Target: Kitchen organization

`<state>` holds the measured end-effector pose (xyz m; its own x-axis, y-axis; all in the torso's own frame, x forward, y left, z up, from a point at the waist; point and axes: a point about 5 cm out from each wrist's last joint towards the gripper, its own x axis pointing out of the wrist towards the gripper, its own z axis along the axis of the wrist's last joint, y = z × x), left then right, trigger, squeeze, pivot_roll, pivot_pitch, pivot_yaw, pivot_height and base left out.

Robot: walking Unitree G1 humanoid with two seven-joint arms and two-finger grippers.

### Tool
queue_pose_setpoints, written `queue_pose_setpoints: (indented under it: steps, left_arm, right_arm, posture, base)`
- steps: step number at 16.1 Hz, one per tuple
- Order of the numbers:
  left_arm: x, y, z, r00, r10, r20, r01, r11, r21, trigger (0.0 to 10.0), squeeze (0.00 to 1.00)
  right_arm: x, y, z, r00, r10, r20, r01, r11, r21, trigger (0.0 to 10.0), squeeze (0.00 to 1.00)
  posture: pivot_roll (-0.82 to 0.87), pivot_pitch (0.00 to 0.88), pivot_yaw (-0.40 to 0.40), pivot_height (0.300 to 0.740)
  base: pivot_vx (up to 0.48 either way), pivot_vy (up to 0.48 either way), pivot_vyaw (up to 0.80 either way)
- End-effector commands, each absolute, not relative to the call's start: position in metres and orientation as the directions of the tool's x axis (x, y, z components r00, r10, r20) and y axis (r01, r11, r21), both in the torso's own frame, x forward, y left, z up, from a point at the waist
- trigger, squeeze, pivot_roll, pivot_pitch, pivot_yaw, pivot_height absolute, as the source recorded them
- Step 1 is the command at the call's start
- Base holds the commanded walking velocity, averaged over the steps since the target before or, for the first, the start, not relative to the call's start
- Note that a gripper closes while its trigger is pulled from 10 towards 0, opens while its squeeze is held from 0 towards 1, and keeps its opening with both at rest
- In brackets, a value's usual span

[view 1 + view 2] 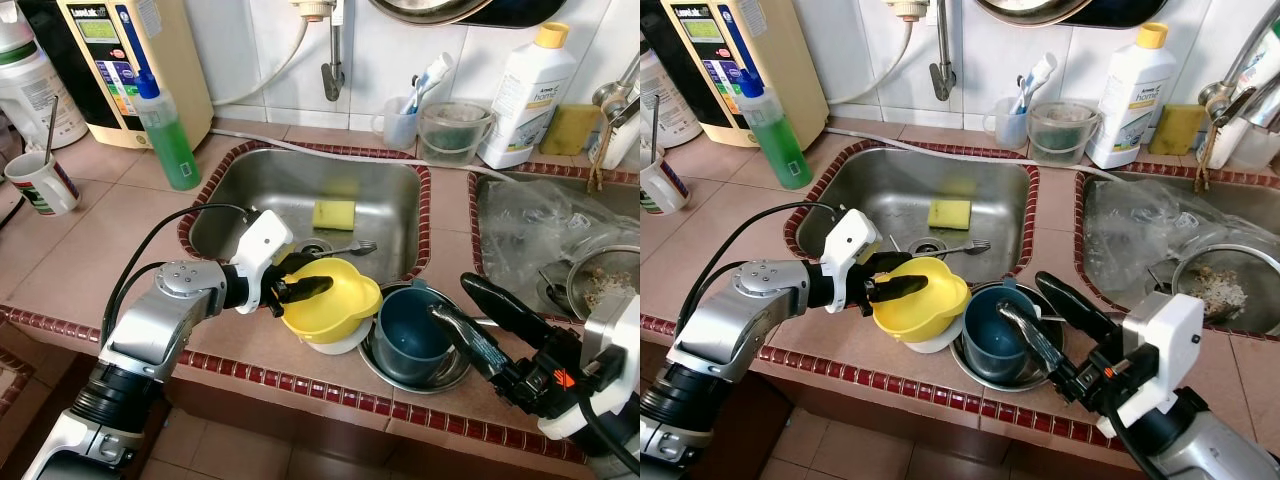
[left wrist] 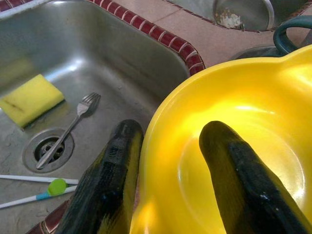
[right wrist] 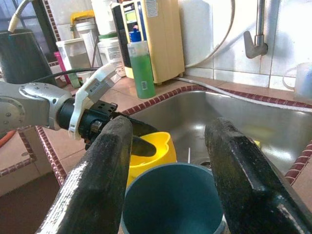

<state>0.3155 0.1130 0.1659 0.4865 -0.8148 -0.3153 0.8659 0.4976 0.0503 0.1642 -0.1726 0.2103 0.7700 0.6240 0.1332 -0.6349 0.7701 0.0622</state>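
The left gripper (image 1: 303, 276) is open around the rim of a yellow plastic bowl (image 1: 335, 298), one black finger inside the bowl and the other outside its wall, as the left wrist view is showing plainly. The bowl is sitting on a white dish (image 1: 340, 345) on the front ledge of the tiled counter (image 1: 100, 230), at the 6 o'clock edge of the stainless steel sink basin (image 1: 260, 190). Just beside it, at its 3 o'clock, a dark teal plastic mug (image 1: 410, 335) is standing upright in a shallow metal dish (image 1: 445, 375). The right gripper (image 1: 470, 325) is hovering at the mug's 3 o'clock with its two fingers spread apart and gripping nothing; the right wrist view is looking down into the mug between them. Inside the basin a yellow rectangular sponge (image 1: 334, 214) is lying at 12 o'clock of the drain (image 1: 314, 246), and a metal fork (image 1: 345, 249) is resting across it. A green bottle of liquid soap (image 1: 168, 135) is standing on the counter at the basin's 10 o'clock
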Motion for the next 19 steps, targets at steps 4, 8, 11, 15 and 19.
queue_pose_setpoints:
  steps: [4, 8, 11, 15, 19]
  left_arm:
    - [0.3120, 0.1150, 0.1693, 0.479, -0.822, -0.309, 0.873, 0.481, 0.074, 0.0, 0.00]
    - [0.3119, 0.1151, 0.1697, 0.478, -0.823, -0.307, 0.875, 0.479, 0.076, 0.0, 0.00]
    - [0.3114, 0.1150, 0.1700, 0.474, -0.826, -0.305, 0.877, 0.475, 0.077, 0.0, 0.00]
    - [0.3117, 0.1129, 0.1710, 0.468, -0.832, -0.298, 0.881, 0.467, 0.080, 0.0, 0.00]
    - [0.3116, 0.1121, 0.1708, 0.463, -0.835, -0.297, 0.884, 0.460, 0.083, 0.0, 0.00]
  right_arm:
    - [0.1622, -0.1678, 0.2139, 0.752, 0.644, 0.141, -0.656, 0.752, 0.059, 10.0, 0.00]
    - [0.1623, -0.1680, 0.2143, 0.754, 0.642, 0.143, -0.654, 0.754, 0.063, 10.0, 0.00]
    - [0.1628, -0.1681, 0.2144, 0.754, 0.640, 0.146, -0.653, 0.755, 0.065, 10.0, 0.00]
    - [0.1636, -0.1685, 0.2154, 0.755, 0.637, 0.155, -0.651, 0.756, 0.069, 10.0, 0.00]
    - [0.1639, -0.1687, 0.2153, 0.755, 0.637, 0.157, -0.652, 0.756, 0.068, 10.0, 0.00]
  posture:
    - [-0.19, 0.111, 0.084, 0.740]
    - [-0.19, 0.111, 0.085, 0.740]
    - [-0.19, 0.108, 0.086, 0.740]
    - [-0.20, 0.100, 0.089, 0.740]
    - [-0.20, 0.093, 0.091, 0.740]
  base:
    - [0.000, 0.000, 0.00]
    - [0.000, 0.000, 0.00]
    - [0.000, 0.000, 0.00]
    - [0.000, 0.000, 0.00]
    - [0.000, 0.000, 0.00]
